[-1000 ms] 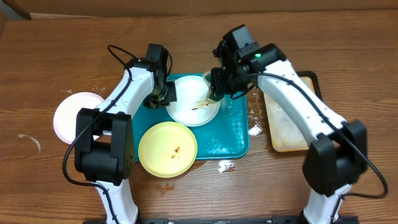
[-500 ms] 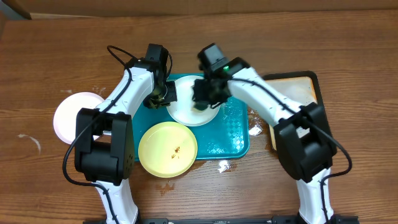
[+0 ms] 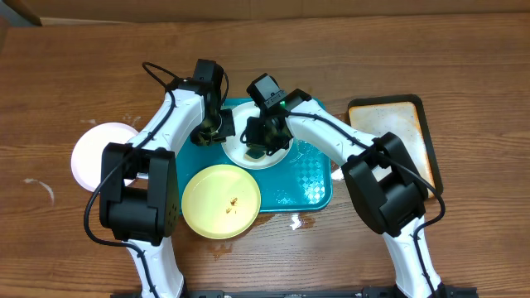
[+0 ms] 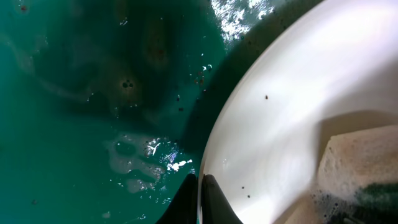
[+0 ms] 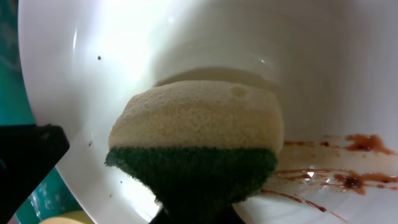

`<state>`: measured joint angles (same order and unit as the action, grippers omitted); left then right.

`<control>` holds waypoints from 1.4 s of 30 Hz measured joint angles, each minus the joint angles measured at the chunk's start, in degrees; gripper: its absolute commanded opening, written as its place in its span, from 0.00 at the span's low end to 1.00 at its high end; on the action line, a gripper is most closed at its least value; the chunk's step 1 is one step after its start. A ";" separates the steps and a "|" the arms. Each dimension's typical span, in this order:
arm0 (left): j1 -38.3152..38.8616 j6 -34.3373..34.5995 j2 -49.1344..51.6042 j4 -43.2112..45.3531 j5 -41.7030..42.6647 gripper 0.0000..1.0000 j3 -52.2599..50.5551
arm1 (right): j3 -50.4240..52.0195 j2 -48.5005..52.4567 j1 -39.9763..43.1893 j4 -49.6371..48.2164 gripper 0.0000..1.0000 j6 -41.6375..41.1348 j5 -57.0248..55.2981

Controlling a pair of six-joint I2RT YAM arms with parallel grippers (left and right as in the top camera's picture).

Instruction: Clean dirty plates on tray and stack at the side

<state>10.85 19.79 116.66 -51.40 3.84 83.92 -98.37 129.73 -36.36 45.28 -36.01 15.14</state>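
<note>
Left gripper (image 4: 200, 196) clamped on plate (image 4: 292, 81) rim. Right gripper (image 3: 262, 139) pinches sponge (image 5: 196, 134) over plate; red smear (image 5: 329, 177) just beside sponge, rightward in wrist view.

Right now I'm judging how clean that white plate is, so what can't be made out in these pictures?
Overhead: most of the white plate, behind the right tool and arm.
Right wrist: plate surface under the sponge, which also hides the tool's fingers.
Left wrist: the left tool, cut off by the bottom edge.
Overhead: the smear on the white plate, too small to judge.
</note>
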 measured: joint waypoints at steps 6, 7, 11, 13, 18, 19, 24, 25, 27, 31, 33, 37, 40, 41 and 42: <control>0.00 0.02 0.00 -0.57 -0.02 0.04 0.00 | -0.85 0.09 -0.15 2.25 0.04 -1.14 -4.72; 0.00 0.13 0.00 -0.63 -0.02 0.04 0.00 | -1.11 0.09 -0.11 3.26 0.04 -1.51 -6.14; 0.00 1.07 0.00 -0.68 -0.13 0.04 0.00 | -1.95 0.07 0.11 7.17 0.04 -2.45 -12.04; 0.00 1.18 0.00 -0.70 -0.20 0.04 0.00 | -2.16 0.00 0.33 8.76 0.04 -3.39 -15.21; 0.00 1.29 0.00 -0.72 -0.13 0.04 0.00 | -2.21 -0.13 0.98 11.82 0.04 -6.88 -21.44; 0.04 1.29 0.00 -0.70 0.09 0.04 0.00 | -2.23 -0.13 1.01 12.00 0.04 -7.72 -22.03; 0.31 1.31 0.00 -0.87 -0.50 0.04 0.00 | -1.90 -0.13 1.51 4.94 0.04 -4.20 -18.21; 0.31 1.29 0.00 -0.87 -0.63 0.04 0.00 | -1.86 -0.02 1.77 2.51 0.04 -2.86 -15.98; 0.31 1.31 0.00 -0.85 -1.07 0.04 0.00 | -1.64 0.37 2.03 -1.49 0.04 -1.05 -10.64; 0.76 1.29 0.00 -0.85 -1.97 0.04 0.02 | -1.29 1.33 1.46 -6.47 0.04 -0.15 -1.88; 1.07 1.31 0.00 -0.79 -2.19 0.04 0.02 | -1.20 1.73 0.94 -7.61 0.04 -0.20 1.22; 1.66 1.29 0.00 -0.81 -2.43 0.04 0.00 | -0.81 2.05 -0.17 -7.37 0.04 -0.13 6.05; 1.77 1.29 0.00 -0.81 -2.34 0.04 0.00 | -0.90 2.03 -0.22 -3.65 0.04 -0.94 7.39; 1.86 1.29 0.00 -0.81 -2.34 0.04 0.00 | -0.92 1.97 -0.22 -1.53 0.04 -1.36 7.28; 1.95 1.29 0.00 -0.81 -2.34 0.04 0.00 | -1.09 1.79 -0.22 0.50 0.04 -2.19 6.71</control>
<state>12.80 21.08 116.66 -52.21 1.50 83.92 -99.46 131.52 -36.58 45.78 -38.20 21.85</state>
